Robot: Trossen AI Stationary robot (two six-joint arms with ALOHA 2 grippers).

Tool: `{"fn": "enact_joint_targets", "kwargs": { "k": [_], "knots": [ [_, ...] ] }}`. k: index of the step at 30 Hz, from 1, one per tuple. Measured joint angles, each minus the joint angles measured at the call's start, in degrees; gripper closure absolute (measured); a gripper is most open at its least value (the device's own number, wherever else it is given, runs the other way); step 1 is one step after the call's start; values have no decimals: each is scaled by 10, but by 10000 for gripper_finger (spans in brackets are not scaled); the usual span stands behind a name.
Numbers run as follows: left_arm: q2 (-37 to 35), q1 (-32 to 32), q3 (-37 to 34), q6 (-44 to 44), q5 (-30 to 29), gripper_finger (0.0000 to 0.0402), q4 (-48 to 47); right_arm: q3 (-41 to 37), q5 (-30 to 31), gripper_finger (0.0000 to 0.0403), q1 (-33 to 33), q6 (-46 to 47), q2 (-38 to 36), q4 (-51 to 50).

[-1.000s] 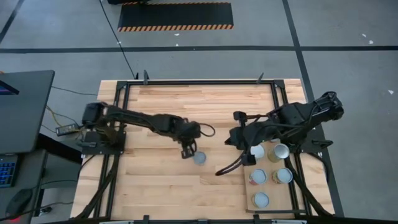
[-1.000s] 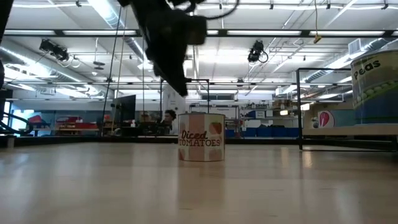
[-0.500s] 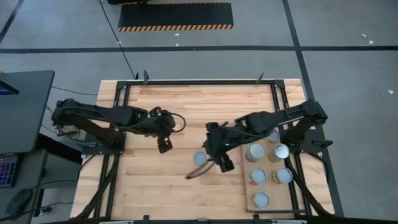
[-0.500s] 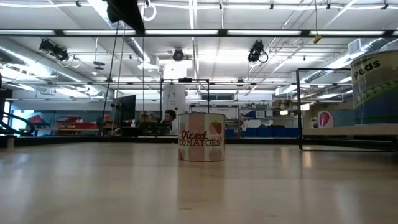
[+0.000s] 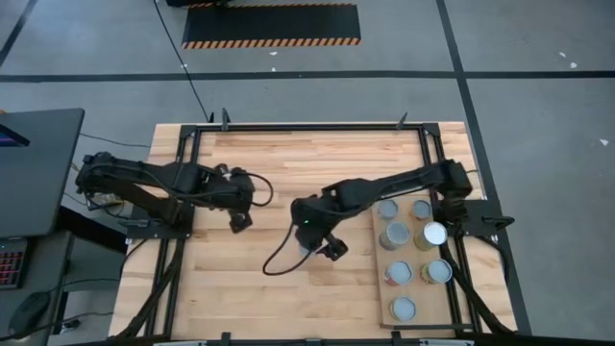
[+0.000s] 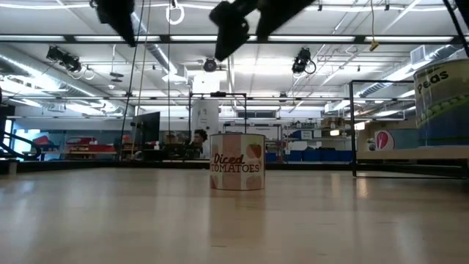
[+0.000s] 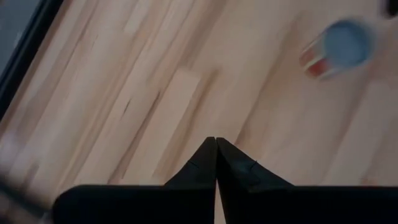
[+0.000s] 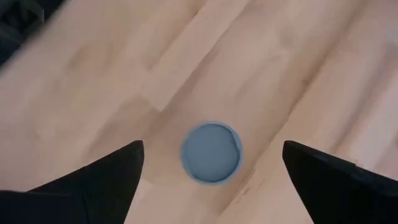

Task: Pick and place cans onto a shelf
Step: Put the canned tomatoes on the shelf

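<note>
Right gripper [image 8: 211,180] fingers [image 8: 93,180] spread wide, holding nothing. A diced tomatoes can [image 8: 211,152] stands upright on the table [image 8: 298,68] straight below, centred in the gap between the two fingers, not touched by either. In the high view the right gripper [image 5: 322,240] hangs over that same can and covers most of it, out on bare tabletop well clear of the shelf [image 5: 380,288] edge. Low view: the can [image 6: 237,161] stands alone mid-table, label reading "Diced Tomatoes", with the right arm [image 6: 249,18] dark above it and well clear of its top.

Left gripper [image 7: 216,163] fingers pressed together tip to tip, nothing between them. It hovers over bare planks; the tomato can [image 7: 339,46] shows far off ahead of the fingertips. High view: left gripper [image 5: 240,219] well apart from the can, on the side away from the shelf.

Shelf holds seven cans [image 5: 413,240] upright, in two rows, beyond the right gripper. Low view: a peas can [image 6: 442,103] on the shelf at the edge.
</note>
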Motion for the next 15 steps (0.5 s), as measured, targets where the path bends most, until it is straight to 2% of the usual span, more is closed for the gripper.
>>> {"fn": "enact_joint_targets", "kwargs": {
  "k": [8, 15],
  "knots": [
    [-27, 0, 0, -124, 8, 391, -156, 0, -14, 11, -23, -201, 83, 3],
    [-41, 0, 0, -170, -23, 391, -169, -1, -64, 20, -44, -259, 112, 6]
  ]
}}
